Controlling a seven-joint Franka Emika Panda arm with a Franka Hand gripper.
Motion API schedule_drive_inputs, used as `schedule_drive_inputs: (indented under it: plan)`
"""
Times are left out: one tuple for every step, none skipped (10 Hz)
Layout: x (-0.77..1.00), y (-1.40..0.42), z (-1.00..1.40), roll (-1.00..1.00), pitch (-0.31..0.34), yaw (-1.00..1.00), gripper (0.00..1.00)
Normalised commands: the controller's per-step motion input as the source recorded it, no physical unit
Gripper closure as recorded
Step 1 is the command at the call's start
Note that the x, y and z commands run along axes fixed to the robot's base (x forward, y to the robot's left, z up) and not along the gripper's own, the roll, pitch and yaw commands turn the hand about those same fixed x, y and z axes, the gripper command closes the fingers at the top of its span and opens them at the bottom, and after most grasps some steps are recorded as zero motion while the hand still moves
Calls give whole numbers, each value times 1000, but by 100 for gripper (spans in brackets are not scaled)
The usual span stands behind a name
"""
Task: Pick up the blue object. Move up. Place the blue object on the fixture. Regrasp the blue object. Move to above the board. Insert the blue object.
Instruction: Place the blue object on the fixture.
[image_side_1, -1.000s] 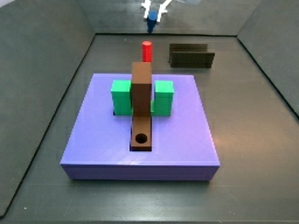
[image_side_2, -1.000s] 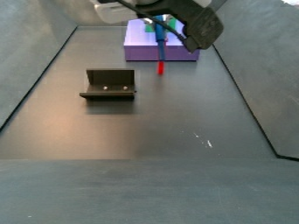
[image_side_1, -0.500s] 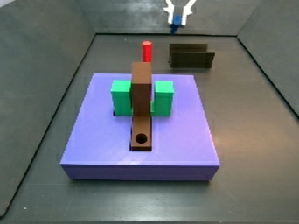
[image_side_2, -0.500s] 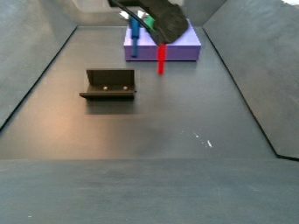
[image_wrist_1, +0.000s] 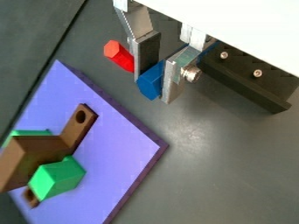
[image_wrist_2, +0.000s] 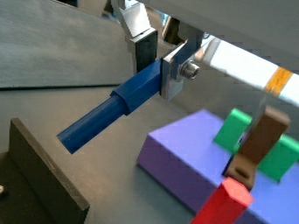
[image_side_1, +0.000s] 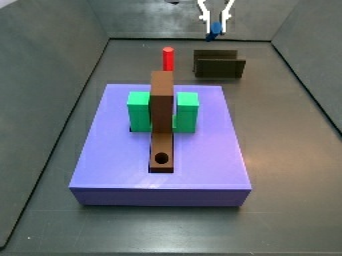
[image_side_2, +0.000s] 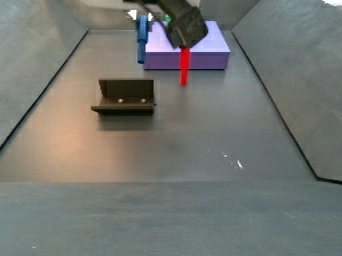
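Gripper (image_wrist_2: 162, 63) jaws are closed on the blue object (image_wrist_2: 112, 109), carried high above the fixture (image_side_1: 219, 65). Risk: an off-centre lowering could strike the fixture wall, tilting the peg or slipping it from the pads.

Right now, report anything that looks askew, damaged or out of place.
Nothing stands out. The claw is shut on the blue object, held in the air near the fixture. The green blocks on the board and the red peg beside it stand upright.
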Motion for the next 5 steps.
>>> schedule_drive_inputs:
  plan:
    - [431,243,49,-1000,386,0,100]
    - [631,451,-194,-617,220,3,100]
    - [551,454,-189,-566,311,31,100]
    - [77,-20,0,31,46,0,100]
    - [46,249,-91,40,0,151,100]
